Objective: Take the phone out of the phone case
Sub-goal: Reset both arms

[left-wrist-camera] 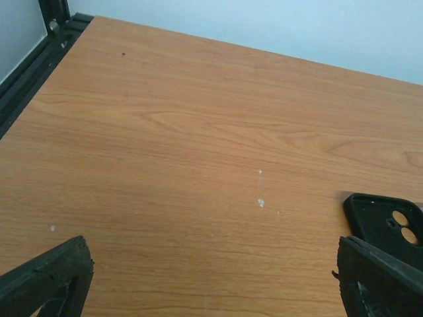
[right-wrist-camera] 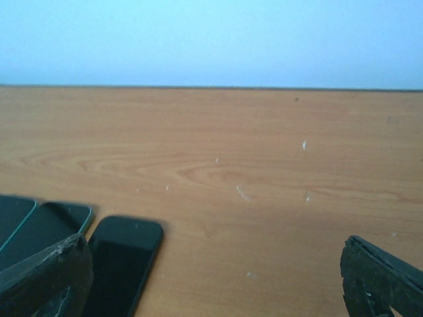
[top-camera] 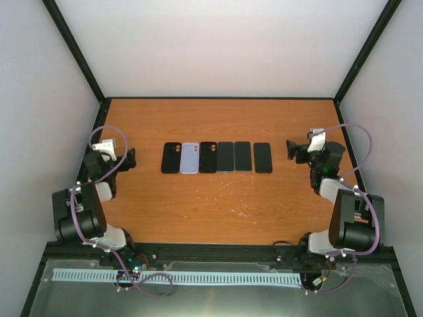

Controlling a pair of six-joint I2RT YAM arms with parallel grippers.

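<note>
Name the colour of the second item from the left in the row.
The second item is pale lavender-blue; the top external view shows it best.

Six flat items lie in a tidy side-by-side row across the middle of the worktop (top-camera: pixel 218 205), long sides parallel. From the left, backs up with camera cut-outs showing, come a black phone case (top-camera: pixel 170 158), a pale lavender phone case (top-camera: pixel 190 158) and a second black case (top-camera: pixel 208 157). Next come three phones with dark screens up: two teal-rimmed phones (top-camera: pixel 225 156) and a plain black phone (top-camera: pixel 263 157) set slightly apart at the right end.
</note>
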